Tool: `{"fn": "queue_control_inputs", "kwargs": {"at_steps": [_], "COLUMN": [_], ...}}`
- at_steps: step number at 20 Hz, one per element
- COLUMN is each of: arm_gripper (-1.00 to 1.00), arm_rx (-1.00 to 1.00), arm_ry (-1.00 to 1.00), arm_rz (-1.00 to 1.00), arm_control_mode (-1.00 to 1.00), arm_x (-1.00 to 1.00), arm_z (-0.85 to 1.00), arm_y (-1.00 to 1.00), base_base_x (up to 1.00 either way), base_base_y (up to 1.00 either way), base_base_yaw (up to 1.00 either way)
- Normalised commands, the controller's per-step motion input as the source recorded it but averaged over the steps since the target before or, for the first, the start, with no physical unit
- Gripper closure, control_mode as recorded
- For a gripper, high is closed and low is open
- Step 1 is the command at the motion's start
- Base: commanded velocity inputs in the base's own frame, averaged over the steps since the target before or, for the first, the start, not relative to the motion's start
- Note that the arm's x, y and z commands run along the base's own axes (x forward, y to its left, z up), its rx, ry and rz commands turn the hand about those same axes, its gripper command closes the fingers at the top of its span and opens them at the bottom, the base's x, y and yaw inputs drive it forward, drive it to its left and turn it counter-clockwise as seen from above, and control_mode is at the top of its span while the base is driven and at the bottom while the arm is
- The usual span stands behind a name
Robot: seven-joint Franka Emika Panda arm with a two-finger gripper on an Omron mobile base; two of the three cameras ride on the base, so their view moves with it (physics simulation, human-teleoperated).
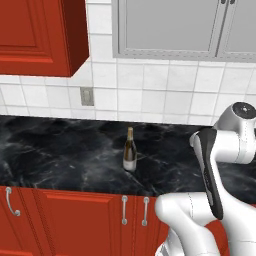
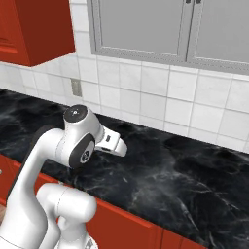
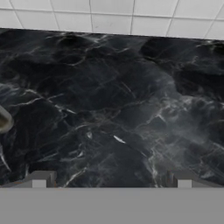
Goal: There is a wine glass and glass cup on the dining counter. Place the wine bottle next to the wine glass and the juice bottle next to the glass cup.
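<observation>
Wine bottle [image 1: 130, 150] upright on the black marble counter [image 1: 60, 155] of the red cabinets, well apart from the arm at about ten o'clock in the left base view, only a sliver of its base at nine o'clock in the hand view. Gripper [image 3: 111, 180] hovering over bare marble, fingers [image 3: 41, 179] spread fully wide and holding nothing. Best swung toward nine o'clock, lowered level with the label below the gold neck, then closed squarely to avoid tipping.

No readable text is showing anywhere; the wine bottle [image 1: 130, 150], sitting at about 9 o'clock from the arm, is carrying a pale label, illegible.
</observation>
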Motion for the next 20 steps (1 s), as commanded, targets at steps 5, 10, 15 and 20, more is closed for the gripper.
{"fn": "queue_control_inputs", "kwargs": {"at_steps": [5, 10, 15, 20], "arm_gripper": [-1.0, -1.0, -1.0, -1.0], "arm_rx": [0.0, 0.0, 0.0, 0.0], "arm_ry": [-0.01, -0.06, -0.13, -0.08], "arm_rz": [0.02, 0.35, 0.5, 0.45], "arm_control_mode": [-1.0, -1.0, -1.0, -1.0], "arm_x": [0.0, -0.01, -0.01, -0.03], "arm_z": [0.01, 0.13, 0.13, 0.03], "arm_y": [0.0, 0.0, 0.0, 0.01], "base_base_x": [0.0, 0.0, 0.0, 0.0], "base_base_y": [0.0, 0.0, 0.0, 0.0], "base_base_yaw": [0.0, 0.0, 0.0, 0.0]}}
